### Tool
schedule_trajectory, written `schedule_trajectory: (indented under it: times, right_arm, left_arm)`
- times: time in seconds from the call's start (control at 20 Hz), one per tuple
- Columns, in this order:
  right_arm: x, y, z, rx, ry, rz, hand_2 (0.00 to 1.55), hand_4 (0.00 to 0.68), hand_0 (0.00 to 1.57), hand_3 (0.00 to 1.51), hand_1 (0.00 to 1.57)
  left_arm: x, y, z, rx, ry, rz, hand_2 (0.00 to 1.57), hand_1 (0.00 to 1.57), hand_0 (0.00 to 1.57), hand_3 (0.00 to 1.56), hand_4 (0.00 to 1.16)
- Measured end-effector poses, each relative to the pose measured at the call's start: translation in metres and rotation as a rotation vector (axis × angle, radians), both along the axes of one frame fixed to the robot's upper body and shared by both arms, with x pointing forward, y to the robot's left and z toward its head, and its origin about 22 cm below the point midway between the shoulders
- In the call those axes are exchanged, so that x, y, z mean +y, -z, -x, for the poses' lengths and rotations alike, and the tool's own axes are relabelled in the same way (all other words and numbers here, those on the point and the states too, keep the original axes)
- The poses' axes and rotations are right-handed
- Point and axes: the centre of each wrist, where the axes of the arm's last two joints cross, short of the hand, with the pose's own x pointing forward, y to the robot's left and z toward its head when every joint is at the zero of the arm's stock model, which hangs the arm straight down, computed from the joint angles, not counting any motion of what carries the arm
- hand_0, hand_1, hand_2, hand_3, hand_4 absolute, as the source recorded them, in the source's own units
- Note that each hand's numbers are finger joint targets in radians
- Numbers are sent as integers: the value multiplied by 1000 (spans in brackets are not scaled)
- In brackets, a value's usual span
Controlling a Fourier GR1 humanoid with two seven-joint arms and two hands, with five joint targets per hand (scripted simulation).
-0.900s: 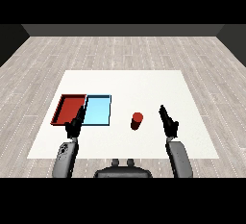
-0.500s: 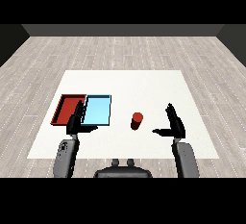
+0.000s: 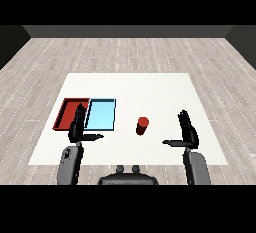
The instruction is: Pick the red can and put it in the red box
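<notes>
1. Head view, and the red can [image 3: 142,125] is our landmark: it stands upright on the white table [image 3: 150,87], untouched, in the open middle ground.
2. The right hand [image 3: 187,131] hovers to the right of the can, well apart from it, fingers straight and spread wide, thumb stuck out toward the can. It holds nothing.
3. The left hand [image 3: 77,126] hangs off to the can's left, beyond the trays' near edge, fingers straight up and thumb out, likewise holding nothing.
4. The light blue tray [image 3: 101,115] lies just left of the can, and the red tray [image 3: 69,113] sits touching the blue one on its far side, farther left again.
5. My read: this is the reach, the very opening step. Nothing is grasped and the can is not yet in the red tray.
6. The next move calls for the right hand to travel left to the can, open palm facing it, then curl round its side before any lift.
7. The count: one can, two trays (one red, one light blue), two hands, one table.
</notes>
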Motion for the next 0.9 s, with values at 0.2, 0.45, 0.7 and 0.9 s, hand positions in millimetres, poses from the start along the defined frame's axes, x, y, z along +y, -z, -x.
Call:
schedule_trajectory:
  times: [0.2, 0.45, 0.7, 0.9]
  right_arm:
    - [-3, 0, -4, -6, -4, -13, 0, 0, 0, 0, 0]
    - [10, 0, -12, 9, -22, -28, 0, 0, 0, 0, 0]
    - [11, 3, -21, 26, -43, -49, 0, 0, 0, 0, 0]
    - [26, 10, -26, 57, -59, -67, 0, 0, 0, 0, 0]
  left_arm:
    - [-1, 2, -6, -23, 10, 13, 0, 0, 0, 0, 0]
    - [0, 0, -10, -34, 5, 26, 0, 0, 0, 0, 0]
    - [-1, 3, -3, -45, 4, 34, 0, 0, 0, 0, 0]
    - [5, -4, -1, -49, 6, 42, 0, 0, 0, 0, 0]
